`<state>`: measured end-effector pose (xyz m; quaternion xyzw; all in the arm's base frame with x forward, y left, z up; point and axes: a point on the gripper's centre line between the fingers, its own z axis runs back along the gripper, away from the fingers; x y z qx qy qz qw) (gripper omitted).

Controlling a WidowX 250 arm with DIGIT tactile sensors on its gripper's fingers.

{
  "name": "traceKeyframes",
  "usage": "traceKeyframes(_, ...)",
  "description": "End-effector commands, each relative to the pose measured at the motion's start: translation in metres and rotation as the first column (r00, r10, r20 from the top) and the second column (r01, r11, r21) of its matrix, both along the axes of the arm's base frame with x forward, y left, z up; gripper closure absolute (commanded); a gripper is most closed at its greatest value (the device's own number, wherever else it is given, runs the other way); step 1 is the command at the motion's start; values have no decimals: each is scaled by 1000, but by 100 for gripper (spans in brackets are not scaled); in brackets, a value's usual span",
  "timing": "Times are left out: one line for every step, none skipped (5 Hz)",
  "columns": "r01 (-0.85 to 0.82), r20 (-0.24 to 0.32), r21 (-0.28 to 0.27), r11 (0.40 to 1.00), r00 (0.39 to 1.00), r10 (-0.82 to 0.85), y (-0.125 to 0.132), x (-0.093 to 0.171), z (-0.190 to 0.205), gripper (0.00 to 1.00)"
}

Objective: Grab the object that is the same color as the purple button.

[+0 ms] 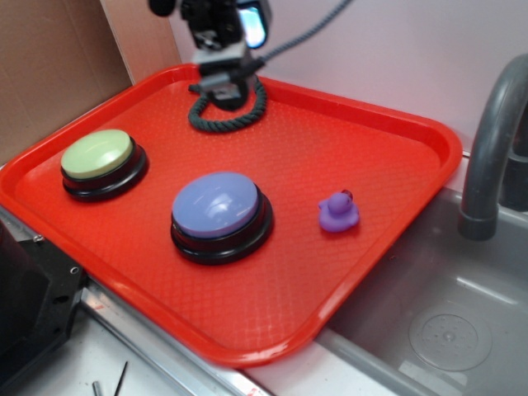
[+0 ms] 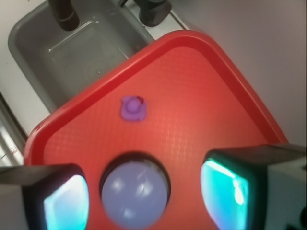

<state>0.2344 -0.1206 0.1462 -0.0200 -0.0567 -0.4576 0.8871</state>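
End effector spread wide above the tray, duck lying free

Taking the large round lavender-purple dome button on its black circular base as the landmark, everything here sits on a red plastic tray with a raised rim and a fine textured floor. The tiny purple rubber duck toy stands just to the right of that button in the exterior view, near it but not touching, with bare tray floor all round it. In the wrist view the same duck lies beyond the button, toward the tray's far rim.

The end effector hangs high above the button, well apart from the duck, and clear of a dark green rope coiled in a loop on the tray floor. It does not touch the rope. From the wrist camera its two fingers stand spread, released, one on either side of the button below, with nothing between them.

A yellow-green dome button on a black base sits to the left of the lavender one. To the right, past the tray's edge, is a grey sink basin with a grey curved faucet
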Motion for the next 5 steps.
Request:
traceKeyframes(68,-17,41,997,998,-67,-34,10,-29,0)
traceKeyframes(76,-50,58,995,996,-73,-41,12,-48,0)
traceKeyframes(59,-100,33,998,993,-55,-44,12,-67,0)
traceKeyframes(24,-153,43,999,988,-17,-43,19,-90,0)
traceKeyframes(21,-177,58,998,984,-10,-41,26,-109,0)
